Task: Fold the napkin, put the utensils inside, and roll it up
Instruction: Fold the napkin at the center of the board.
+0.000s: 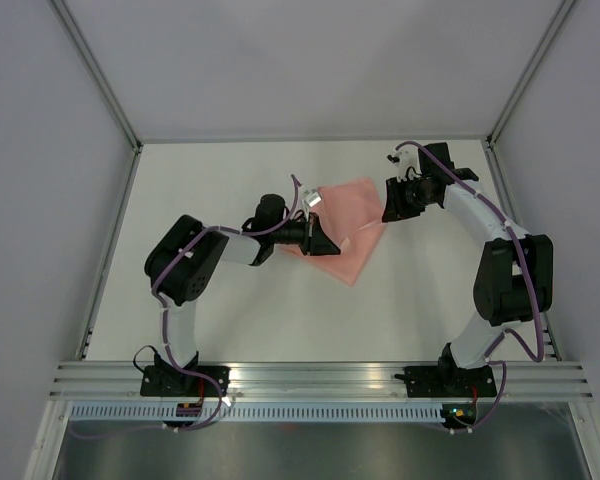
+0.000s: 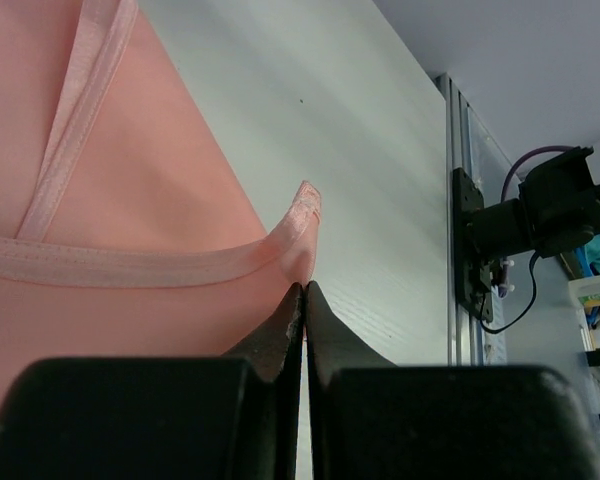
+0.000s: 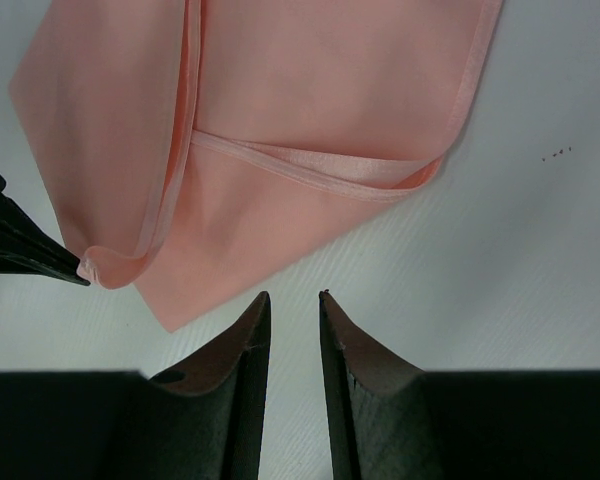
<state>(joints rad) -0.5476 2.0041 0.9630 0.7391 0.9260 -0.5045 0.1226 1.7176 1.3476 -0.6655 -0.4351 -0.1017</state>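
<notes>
Top view: pale salmon-pink, slightly shiny cloth napkin (image 1: 352,222) lies folded on the white counter (image 1: 230,310), roughly mid-counter, a bit right of centre and towards the far side. Its outline is irregular, with one corner pointing near. The left claw (image 1: 330,243) sits over the napkin's left part, black fingers on the cloth. The right claw (image 1: 392,210) is at the napkin's right edge, just beside it; can't tell contact from here.

Left wrist view: left claw (image 2: 303,296) is pressed together, pinching the napkin (image 2: 130,200) at a curled-up bit of hem. The hem band runs across the cloth to the left, and a second hem band slants up from it. Bare counter (image 2: 380,200) lies to the right of the cloth.

Right wrist view: right claw (image 3: 290,300) is slightly spread, a narrow gap with nothing in it, over bare counter (image 3: 500,260) just beside a napkin corner. Can't tell if the tips touch the counter. The napkin (image 3: 310,90) shows overlapping layers, with hem bands crossing. The left claw (image 3: 50,262) comes in at the left edge, its tip on a lifted hem corner.
</notes>
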